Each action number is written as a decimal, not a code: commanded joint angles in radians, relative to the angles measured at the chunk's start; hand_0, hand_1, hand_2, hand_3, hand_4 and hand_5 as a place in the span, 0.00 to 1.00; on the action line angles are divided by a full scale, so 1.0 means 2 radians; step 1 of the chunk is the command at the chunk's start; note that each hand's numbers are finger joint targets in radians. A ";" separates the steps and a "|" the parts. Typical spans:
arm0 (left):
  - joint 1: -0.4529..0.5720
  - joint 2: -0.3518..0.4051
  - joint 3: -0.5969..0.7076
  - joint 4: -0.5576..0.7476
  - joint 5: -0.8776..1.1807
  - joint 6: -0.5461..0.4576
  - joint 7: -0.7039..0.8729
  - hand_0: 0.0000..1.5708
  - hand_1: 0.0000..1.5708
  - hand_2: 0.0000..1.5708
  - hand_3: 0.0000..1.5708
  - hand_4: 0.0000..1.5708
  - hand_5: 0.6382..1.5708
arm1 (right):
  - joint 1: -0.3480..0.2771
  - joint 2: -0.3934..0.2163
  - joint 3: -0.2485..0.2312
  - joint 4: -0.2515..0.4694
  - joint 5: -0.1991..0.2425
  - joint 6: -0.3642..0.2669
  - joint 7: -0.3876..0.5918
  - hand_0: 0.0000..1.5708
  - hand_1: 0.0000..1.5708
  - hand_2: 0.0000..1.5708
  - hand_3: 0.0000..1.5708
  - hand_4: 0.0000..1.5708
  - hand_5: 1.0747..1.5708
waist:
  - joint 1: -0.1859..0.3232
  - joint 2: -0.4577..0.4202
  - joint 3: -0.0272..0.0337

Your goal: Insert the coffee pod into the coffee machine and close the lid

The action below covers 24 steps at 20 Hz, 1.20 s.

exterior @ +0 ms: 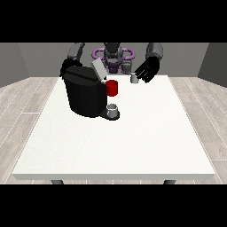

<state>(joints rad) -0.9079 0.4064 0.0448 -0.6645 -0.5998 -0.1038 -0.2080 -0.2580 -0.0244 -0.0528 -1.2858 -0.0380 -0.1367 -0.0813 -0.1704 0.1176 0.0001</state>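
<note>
At the view's left a robot hand [65, 68] sits behind the machine [86, 94], fingers hidden, so I cannot tell its state. The lid [98, 69] stands raised (ready for loading). At two o'clock from the machine, the other robot hand [147, 71] pinches the pod [135, 78] above the bench [133, 142], seemingly carrying it over.

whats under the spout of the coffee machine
A small grey cup stands on the machine's base, below the red part of the black coffee machine. The cup's inside cannot be seen from the front view.
</note>
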 commanded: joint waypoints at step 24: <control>-0.112 0.016 0.032 0.019 -0.013 -0.006 0.044 0.84 0.84 0.85 0.78 0.31 1.00 | -0.017 0.011 0.035 -0.058 0.033 -0.035 0.028 0.00 0.00 0.00 0.00 0.31 1.00 | -0.065 0.049 -0.0001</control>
<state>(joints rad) -1.1356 0.4448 0.1115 -0.6390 -0.6158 -0.1227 -0.1140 -0.3071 -0.0237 -0.0102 -1.3755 0.0060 -0.1733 -0.0470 -0.2941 0.2158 0.0001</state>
